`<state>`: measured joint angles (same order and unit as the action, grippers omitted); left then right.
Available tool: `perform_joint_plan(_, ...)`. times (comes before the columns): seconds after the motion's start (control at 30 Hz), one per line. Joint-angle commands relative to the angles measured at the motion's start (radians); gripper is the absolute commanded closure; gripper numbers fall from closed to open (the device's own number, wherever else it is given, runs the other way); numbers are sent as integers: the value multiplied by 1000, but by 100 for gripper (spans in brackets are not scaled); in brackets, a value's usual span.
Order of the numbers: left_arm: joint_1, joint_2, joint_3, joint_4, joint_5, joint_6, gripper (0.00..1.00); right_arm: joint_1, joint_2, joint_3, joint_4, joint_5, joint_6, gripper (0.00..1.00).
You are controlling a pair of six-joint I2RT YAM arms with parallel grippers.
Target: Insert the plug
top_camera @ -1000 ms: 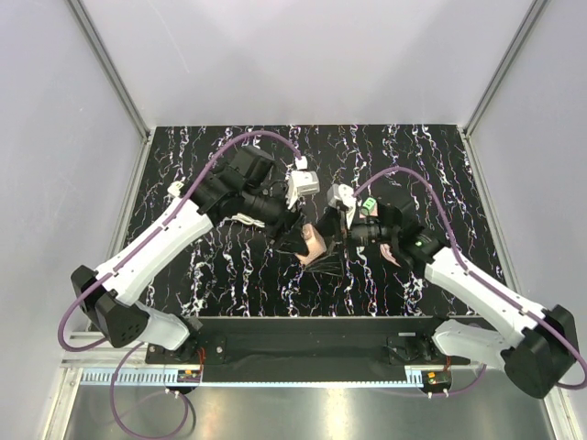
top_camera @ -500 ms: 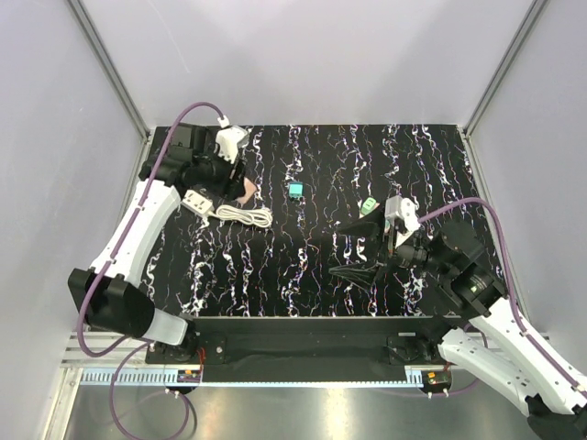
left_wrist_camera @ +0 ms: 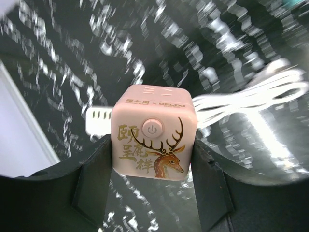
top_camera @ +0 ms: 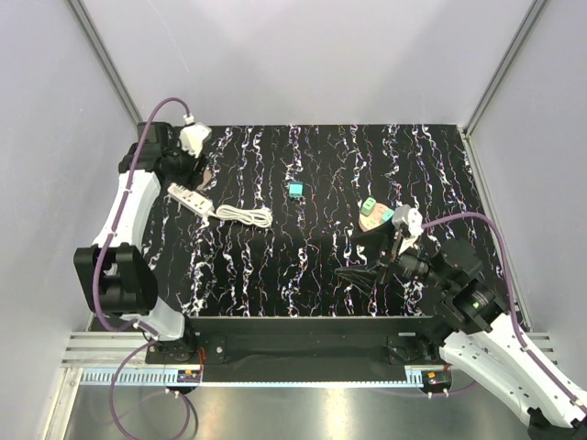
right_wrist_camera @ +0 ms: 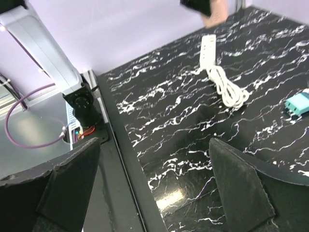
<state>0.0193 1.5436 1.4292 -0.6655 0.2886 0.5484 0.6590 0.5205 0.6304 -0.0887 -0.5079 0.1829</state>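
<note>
The plug is a pink cube with a deer print and a power button, and my left gripper is shut on it, one finger on each side. In the top view the left gripper hangs at the far left of the table, just above the end of a white power strip. The strip shows blurred behind the cube. My right gripper stands open and empty near the front right. From the right wrist view the strip and plug lie far off.
The strip's white cable lies coiled to its right. A small teal block sits mid-table. A green and pink cluster of blocks lies beside the right arm. The table's front edge and black rail run under the right gripper.
Both grippers met at mid-table on the pink cube. The left arm has since carried it to the far left over the strip; the right gripper stayed wide open and moved a little to the right.
</note>
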Motion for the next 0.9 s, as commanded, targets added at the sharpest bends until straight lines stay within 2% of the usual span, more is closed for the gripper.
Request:
perform_joint_plan(0.0,77,22,-15,93,46,85,100,5,-28,-15,14,32,29,0)
perform_joint_plan(0.2,131,78,16,98,101,117,100,4,-24,-29,20,31,38,0)
perform_joint_plan(0.37,182,128,45,6,195,146,100,5,35,-26,32,20,38,0)
perform_joint_plan(0.57,200,185,74,-26,127,154,100,4,65,-23,43,-1,43,0)
perform_joint_plan(0.7,202,227,138,-49,159,148,100,5,55,-29,53,-4,44,0)
perform_joint_plan(0.87,200,274,160,-69,117,140,100,5,61,-32,64,-12,50,0)
